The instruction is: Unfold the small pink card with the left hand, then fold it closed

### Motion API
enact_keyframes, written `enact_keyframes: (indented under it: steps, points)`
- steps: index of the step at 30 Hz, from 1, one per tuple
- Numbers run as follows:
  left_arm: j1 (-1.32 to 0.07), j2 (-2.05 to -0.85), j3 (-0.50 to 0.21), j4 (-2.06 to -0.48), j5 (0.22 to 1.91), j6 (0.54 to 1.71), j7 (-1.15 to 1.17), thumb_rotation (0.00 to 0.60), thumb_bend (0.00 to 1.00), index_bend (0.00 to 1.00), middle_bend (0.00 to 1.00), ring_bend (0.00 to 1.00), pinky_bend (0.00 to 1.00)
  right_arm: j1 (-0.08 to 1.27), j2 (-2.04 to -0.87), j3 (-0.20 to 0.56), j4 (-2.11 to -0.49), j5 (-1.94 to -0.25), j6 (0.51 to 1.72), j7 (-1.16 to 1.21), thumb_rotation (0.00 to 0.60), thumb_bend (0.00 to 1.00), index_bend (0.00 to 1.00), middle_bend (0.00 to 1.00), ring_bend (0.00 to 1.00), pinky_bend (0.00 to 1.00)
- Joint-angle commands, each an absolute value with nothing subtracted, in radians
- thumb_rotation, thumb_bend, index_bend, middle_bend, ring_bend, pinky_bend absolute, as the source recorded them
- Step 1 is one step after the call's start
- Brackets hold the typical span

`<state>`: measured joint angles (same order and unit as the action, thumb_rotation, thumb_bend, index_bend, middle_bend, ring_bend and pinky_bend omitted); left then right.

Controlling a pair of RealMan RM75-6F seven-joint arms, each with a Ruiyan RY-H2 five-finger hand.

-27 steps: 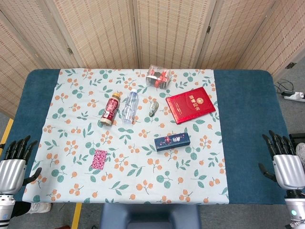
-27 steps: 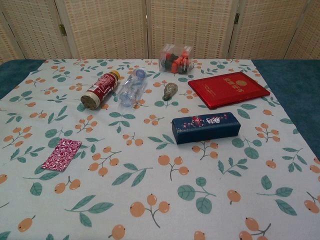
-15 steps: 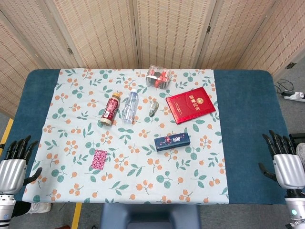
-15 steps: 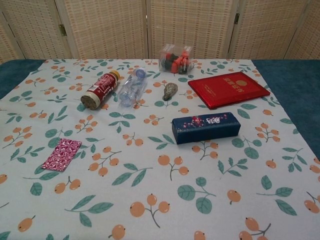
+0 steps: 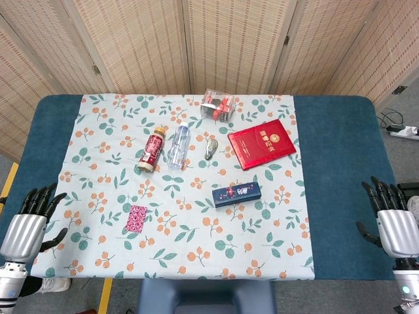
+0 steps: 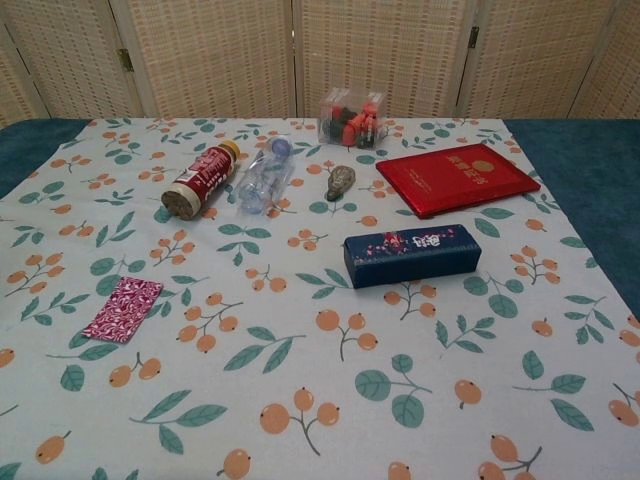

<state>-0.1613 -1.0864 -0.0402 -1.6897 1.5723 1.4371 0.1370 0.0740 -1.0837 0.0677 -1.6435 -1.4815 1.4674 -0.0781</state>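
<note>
The small pink card lies folded flat on the floral cloth, near the front left; the chest view shows the same card at its left. My left hand hovers at the table's front left corner, well to the left of the card, fingers spread and holding nothing. At the front right edge my right hand is likewise spread and holds nothing. Neither hand shows in the chest view.
A red-labelled bottle and a clear bottle lie behind the card. A dark blue box, a red booklet, a small grey object and a clear box of small items sit further right and back.
My left hand has shifted slightly to the right. The card and the right hand have stayed put.
</note>
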Motion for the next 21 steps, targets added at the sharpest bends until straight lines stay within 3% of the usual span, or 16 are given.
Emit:
enact_keyframes:
  steps: [1, 5, 14, 21]
  points:
    - [-0.194, -1.071, -0.035, -1.691, 1.607, 1.402, 0.113, 0.600, 0.40, 0.18, 0.02, 0.01, 0.00, 0.075, -1.082, 0.069, -1.646, -1.481, 1.467, -0.080, 0.600, 0.32, 0.00, 0.00, 0.00, 0.00]
    - [-0.245, -1.066, -0.032, -1.682, 1.651, 1.350, 0.090, 0.600, 0.60, 0.19, 0.02, 0.01, 0.00, 0.074, -1.078, 0.070, -1.651, -1.479, 1.469, -0.083, 0.600, 0.32, 0.00, 0.00, 0.00, 0.00]
    - [-0.391, -1.084, -0.028, -1.656, 1.733, 1.192, 0.062, 0.600, 0.87, 0.28, 0.02, 0.00, 0.00, 0.076, -1.077, 0.073, -1.656, -1.478, 1.471, -0.093, 0.600, 0.32, 0.00, 0.00, 0.00, 0.00]
    - [-0.491, -1.116, -0.014, -1.651, 1.784, 1.082, 0.073, 0.600, 0.96, 0.28, 0.00, 0.00, 0.00, 0.077, -1.072, 0.072, -1.669, -1.476, 1.468, -0.103, 0.600, 0.32, 0.00, 0.00, 0.00, 0.00]
